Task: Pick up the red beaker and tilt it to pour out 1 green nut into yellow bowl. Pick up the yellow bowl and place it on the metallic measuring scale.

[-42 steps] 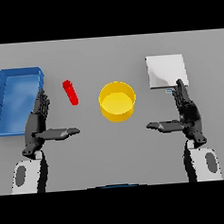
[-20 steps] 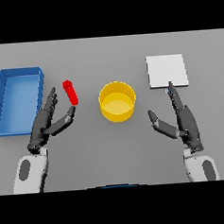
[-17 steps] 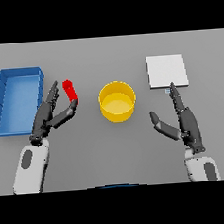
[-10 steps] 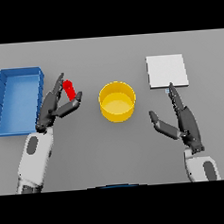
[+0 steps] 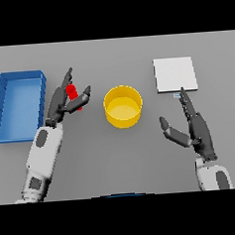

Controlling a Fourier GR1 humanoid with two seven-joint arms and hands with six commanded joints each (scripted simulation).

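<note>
1. A flat grey table [image 5: 118,164] fills the head view; nothing of the room beyond it is shown.
2. A blue tray [image 5: 0,105] is seen just beside the left hand [image 5: 63,101], on the outer side of its fingers; only its blue floor is visible inside.
3. The red beaker [image 5: 73,94] is located between the fingers and the thumb of the left hand. The fingers are extended past its far side and the thumb is set against its near side. Whether the beaker is gripped or only bracketed cannot be told. Its contents are not visible.
4. The yellow bowl [image 5: 122,106] is positioned near the left thumb tip, on its inner side, apart from it. Only yellow is seen inside.
5. The metallic measuring scale [image 5: 174,74], a pale square plate, lies just beyond the fingertips of the right hand [image 5: 195,129].
6. The right hand is held open, fingers straight, thumb spread toward the bowl; nothing is held.
</note>
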